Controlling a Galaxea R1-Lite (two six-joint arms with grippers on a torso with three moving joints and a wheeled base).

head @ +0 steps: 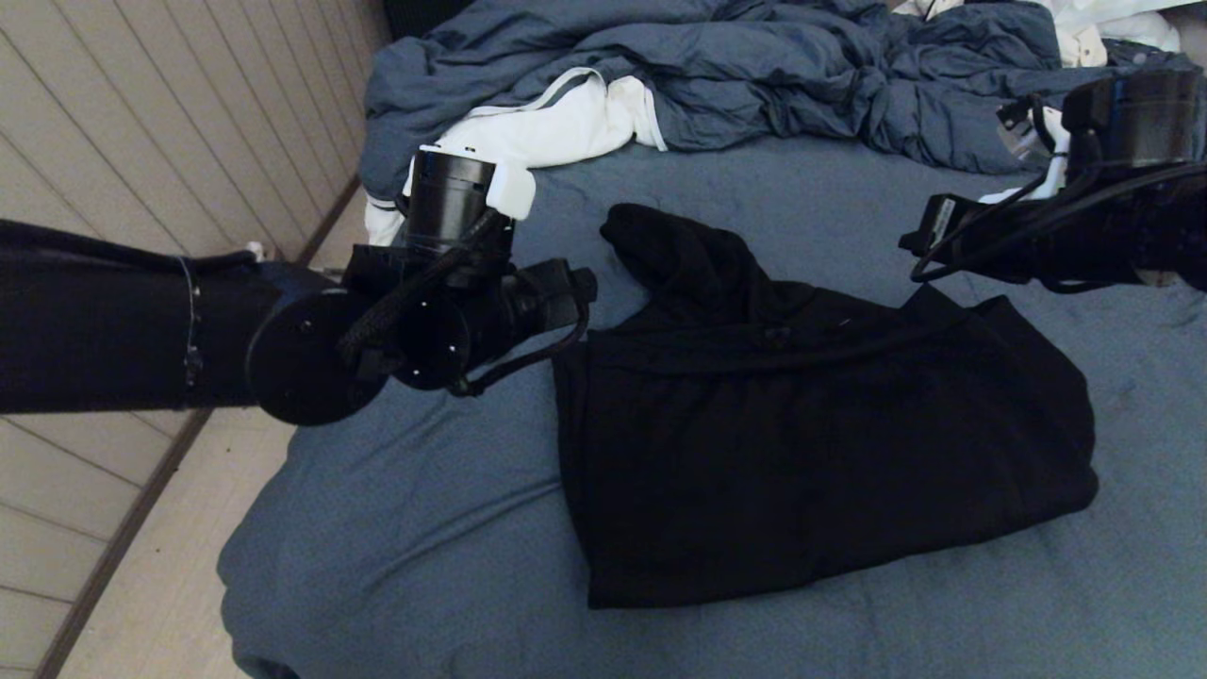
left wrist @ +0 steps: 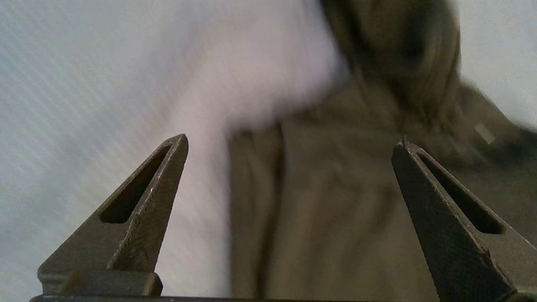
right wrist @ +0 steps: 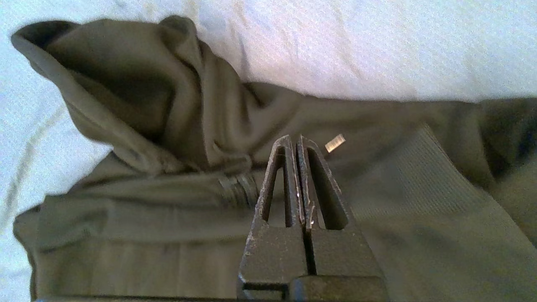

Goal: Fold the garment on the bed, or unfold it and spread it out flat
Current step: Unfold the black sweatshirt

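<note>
The folded garment [head: 820, 443] lies on the bed [head: 396, 528], left claw [left wrist: 289, 147] spread wide beside it, right claw [right wrist: 298, 144] closed and empty above it.

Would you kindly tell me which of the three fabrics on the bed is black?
The garment, a hooded sweatshirt lying nearest; the white cloth and the blue-grey duvet lie bunched farther back.

Dim, even light in the head view; left wrist view motion-blurred.
</note>
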